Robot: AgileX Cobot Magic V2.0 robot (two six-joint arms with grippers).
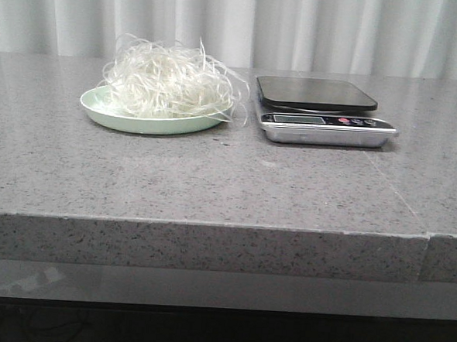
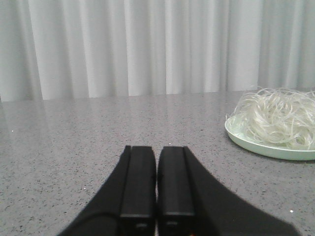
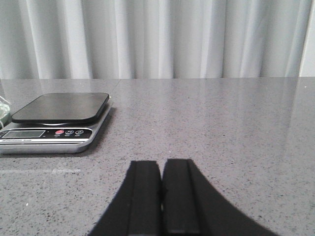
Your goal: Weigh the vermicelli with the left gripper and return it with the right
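1. A speckled grey stone table (image 1: 212,178) stretches before a wall of pale pleated curtains (image 1: 338,30), with nothing on it but a plate and a kitchen scale.

2. The vermicelli (image 1: 169,82) sits heaped on the pale green plate (image 1: 100,109) toward the table's left, a loose whitish tangle with stray loops hanging past the rim on the scale's side.

3. The scale (image 1: 325,111) stands just beside the plate to its right, and its dark platform carries nothing; its display is too small to read.

4. The left gripper (image 2: 156,182) hovers low over bare table, its black fingers pressed together and holding nothing, with the plate well off to one side in the left wrist view.

5. The right gripper (image 3: 161,196) is likewise clenched and empty, with the scale ahead and to one side in the right wrist view.

6. Neither arm appears in the front view.

7. By these signs the job appears not yet begun: the lift onto the scale, the weighing and the return by the right gripper all seem to lie ahead.
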